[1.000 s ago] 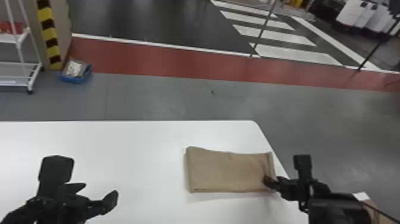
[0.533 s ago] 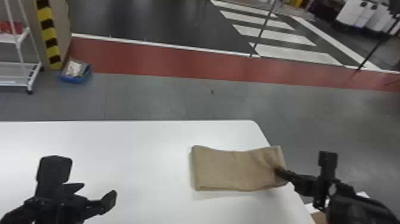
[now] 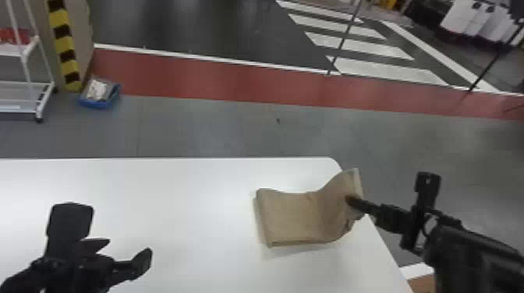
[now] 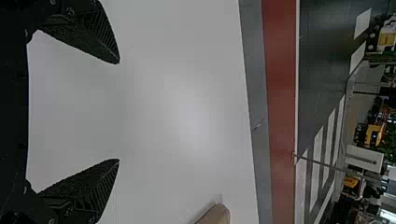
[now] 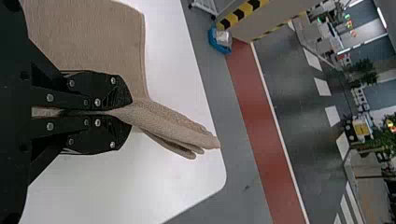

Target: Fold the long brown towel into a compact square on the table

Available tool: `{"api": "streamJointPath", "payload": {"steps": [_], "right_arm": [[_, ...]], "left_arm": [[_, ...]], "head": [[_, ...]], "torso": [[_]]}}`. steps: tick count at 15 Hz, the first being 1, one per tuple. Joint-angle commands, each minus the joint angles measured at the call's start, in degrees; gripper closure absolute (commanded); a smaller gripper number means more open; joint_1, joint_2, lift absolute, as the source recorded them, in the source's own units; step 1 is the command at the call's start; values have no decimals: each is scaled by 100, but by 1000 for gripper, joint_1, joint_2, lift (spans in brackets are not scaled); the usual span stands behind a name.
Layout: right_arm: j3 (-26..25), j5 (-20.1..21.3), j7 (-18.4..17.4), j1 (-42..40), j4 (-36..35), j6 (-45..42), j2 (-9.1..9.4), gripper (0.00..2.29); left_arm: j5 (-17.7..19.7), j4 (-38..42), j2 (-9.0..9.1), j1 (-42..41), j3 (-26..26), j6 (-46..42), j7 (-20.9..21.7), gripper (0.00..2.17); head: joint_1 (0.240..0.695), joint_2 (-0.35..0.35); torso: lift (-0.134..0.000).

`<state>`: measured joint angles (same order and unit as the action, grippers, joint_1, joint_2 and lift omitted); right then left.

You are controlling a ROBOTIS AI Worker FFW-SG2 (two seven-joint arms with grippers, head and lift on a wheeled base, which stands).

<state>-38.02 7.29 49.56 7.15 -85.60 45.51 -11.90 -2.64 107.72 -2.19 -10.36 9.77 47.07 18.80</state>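
Note:
The brown towel [image 3: 292, 218], folded in layers, lies near the table's right edge in the head view, its right end lifted and curving upward. My right gripper [image 3: 353, 202] holds that raised end. In the right wrist view the fingers of my right gripper [image 5: 122, 113] are pressed together on the towel [image 5: 93, 42], with folded layers sticking out past the tips. Well to the towel's left, my left gripper [image 3: 126, 251] stands over the table, fingers apart. Nothing is between the tips of my left gripper [image 4: 119, 111] in its wrist view, where a towel corner [image 4: 215, 215] shows.
The white table [image 3: 175, 187] has its rounded far right corner just behind the towel. Beyond it on the floor are a blue bin [image 3: 99, 102], a white rack [image 3: 39, 93] and a striped post [image 3: 64, 43].
My right gripper has moved right and lifted the towel's right end, which was lying lower before. The whole towel has slid a little to the right. The left arm has hardly moved.

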Motion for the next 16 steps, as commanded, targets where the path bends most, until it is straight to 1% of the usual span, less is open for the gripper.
{"api": "streamJointPath", "payload": {"steps": [1, 3, 5, 8, 9, 10, 12, 13, 14, 15, 16], "right_arm": [[559, 45, 54, -205, -572, 103, 337, 1231], [1016, 98, 37, -284, -713, 103, 434, 1231], [1447, 388, 28, -284, -713, 103, 522, 1231], [1974, 678, -130, -284, -563, 33, 601, 1231], [2132, 757, -166, -284, -502, -20, 627, 1227], [2325, 827, -218, -284, -458, -20, 662, 1224], [2730, 1100, -262, -284, -344, -20, 671, 1220], [2879, 1240, -262, -276, -264, -2, 671, 1116], [3011, 1346, -262, -276, -221, -2, 671, 691], [3055, 1381, -262, -293, -194, -2, 680, 194], [3064, 1372, -262, -319, -194, 33, 680, -2]], "left_arm": [[0, 3, 0, -1, -28, 0, 1, 144], [0, 12, 0, 7, -54, 0, 9, 144], [9, 12, 0, 7, -107, 18, 9, 144], [35, 3, 0, 51, -151, 0, 18, 144], [44, -6, 0, 60, -151, -18, 36, 144], [53, -6, 0, 69, -151, -18, 36, 144], [53, -6, 0, 69, -151, -18, 53, 144], [53, 3, 0, 51, -160, -18, 80, 144], [53, 3, 0, 43, -177, -18, 89, 144], [53, 3, 0, 43, -212, -18, 89, 144], [53, 3, 0, 34, -230, -18, 115, 144]], "head": [[695, -350], [695, -350], [695, -342], [695, -289], [695, -262], [695, -252], [695, -228], [695, -215], [695, -206], [695, -188], [695, -182]], "torso": [[0], [0], [0], [0], [0], [0], [0], [0], [0], [0], [0]]}}
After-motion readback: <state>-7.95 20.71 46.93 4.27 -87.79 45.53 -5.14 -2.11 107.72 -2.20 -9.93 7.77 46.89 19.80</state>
